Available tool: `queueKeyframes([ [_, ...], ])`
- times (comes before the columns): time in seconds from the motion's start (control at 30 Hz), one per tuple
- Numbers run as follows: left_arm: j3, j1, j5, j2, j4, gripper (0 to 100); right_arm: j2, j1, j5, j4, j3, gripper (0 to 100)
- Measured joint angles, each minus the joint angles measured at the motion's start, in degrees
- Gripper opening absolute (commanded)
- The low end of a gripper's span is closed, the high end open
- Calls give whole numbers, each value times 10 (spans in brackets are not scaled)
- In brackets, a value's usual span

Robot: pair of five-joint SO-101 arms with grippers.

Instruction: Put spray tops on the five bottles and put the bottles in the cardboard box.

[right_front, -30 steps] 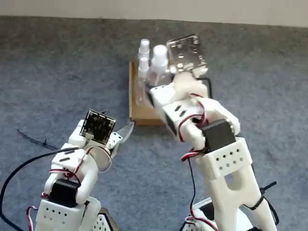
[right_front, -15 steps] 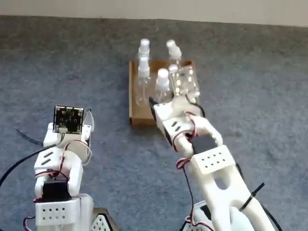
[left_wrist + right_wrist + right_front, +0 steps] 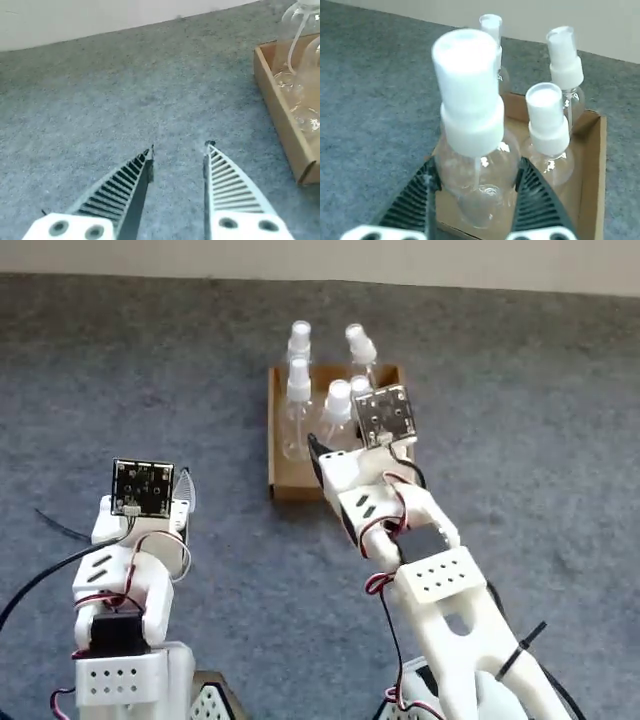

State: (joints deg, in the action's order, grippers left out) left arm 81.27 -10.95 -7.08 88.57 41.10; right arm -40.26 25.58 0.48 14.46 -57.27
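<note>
A cardboard box (image 3: 272,430) lies on the grey carpet with several clear bottles in it, each with a white spray top. My right gripper (image 3: 335,443) is at the box's near end, shut on the nearest bottle (image 3: 338,405), which is held upright above the box floor. In the right wrist view the fingers (image 3: 427,190) press both sides of that bottle (image 3: 470,100). Behind it stand four more bottles (image 3: 547,125), near the box rim (image 3: 597,150). My left gripper (image 3: 185,488) sits well left of the box, open above bare carpet; the left wrist view shows that same left gripper (image 3: 177,146) with nothing between its fingers.
The box's side wall (image 3: 280,115) and two bottle bases (image 3: 300,30) show in the left wrist view. A black cable tie (image 3: 70,530) lies on the carpet left of the left arm. Another tie (image 3: 540,632) is fastened around the right arm.
The right arm drew back toward its base and lowered the bottle from above the box down toward its near end. The left arm pulled back to the left, away from the box.
</note>
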Motion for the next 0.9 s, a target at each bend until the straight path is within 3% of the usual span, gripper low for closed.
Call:
queueKeyframes([
  [0.9, 0, 0, 0, 0, 0, 151, 55, 0, 0, -49, 0, 3],
])
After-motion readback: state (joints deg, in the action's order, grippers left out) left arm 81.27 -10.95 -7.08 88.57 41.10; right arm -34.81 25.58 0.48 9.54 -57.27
